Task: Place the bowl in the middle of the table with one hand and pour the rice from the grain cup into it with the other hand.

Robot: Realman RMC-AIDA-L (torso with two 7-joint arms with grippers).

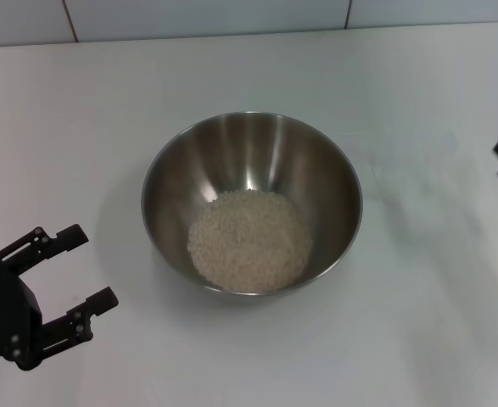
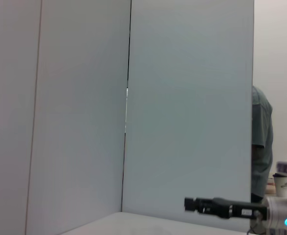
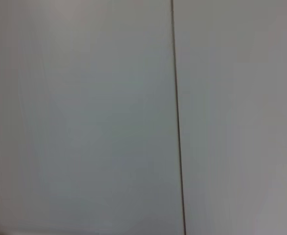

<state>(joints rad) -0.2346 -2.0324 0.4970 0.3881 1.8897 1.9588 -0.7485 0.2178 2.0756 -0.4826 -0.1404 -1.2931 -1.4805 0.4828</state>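
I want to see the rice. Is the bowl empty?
No, a pale heap of rice lies in the bottom of the bowl.

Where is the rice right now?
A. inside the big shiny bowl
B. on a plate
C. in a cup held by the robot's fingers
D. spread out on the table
A: the rice lies as a pale heap in the bottom of the bowl, which stands on the table.

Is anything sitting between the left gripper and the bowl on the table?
Nothing visible does. The left gripper is open at the near left of the table, apart from the bowl, with only bare surface between them. The rice is already in the bowl.
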